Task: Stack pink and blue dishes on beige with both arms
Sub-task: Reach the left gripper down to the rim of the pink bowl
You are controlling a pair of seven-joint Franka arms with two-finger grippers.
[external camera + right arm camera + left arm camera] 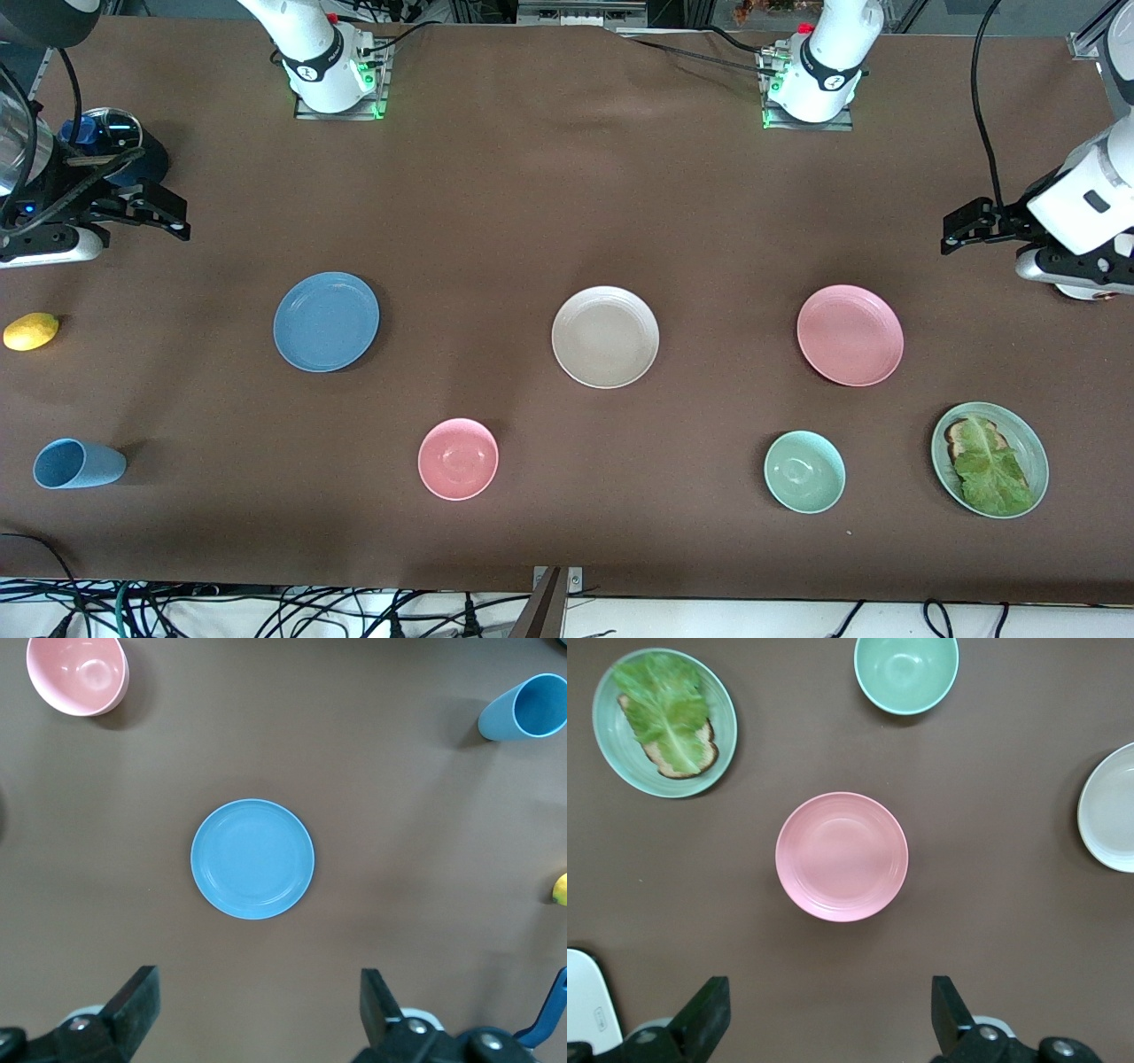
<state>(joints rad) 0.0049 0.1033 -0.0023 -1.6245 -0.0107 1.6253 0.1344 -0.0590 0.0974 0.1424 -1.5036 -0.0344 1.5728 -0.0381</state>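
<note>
Three flat plates lie in a row across the middle of the table: the blue plate [326, 321] toward the right arm's end, the beige plate [605, 337] in the centre, the pink plate [850, 335] toward the left arm's end. My right gripper [182, 219] hangs open and empty over bare table near its own end. In the right wrist view the blue plate [252, 858] lies ahead of the open right gripper [257, 1014]. My left gripper [950, 232] hangs open over its own end. Its wrist view shows the pink plate [842, 856] ahead of the empty left gripper [830, 1019].
Nearer the front camera stand a pink bowl [458, 458], a green bowl [804, 471], and a pale green plate [1038, 461] holding lettuce on toast. A light blue cup [78, 463] stands upright beside a lemon [31, 331] at the right arm's end.
</note>
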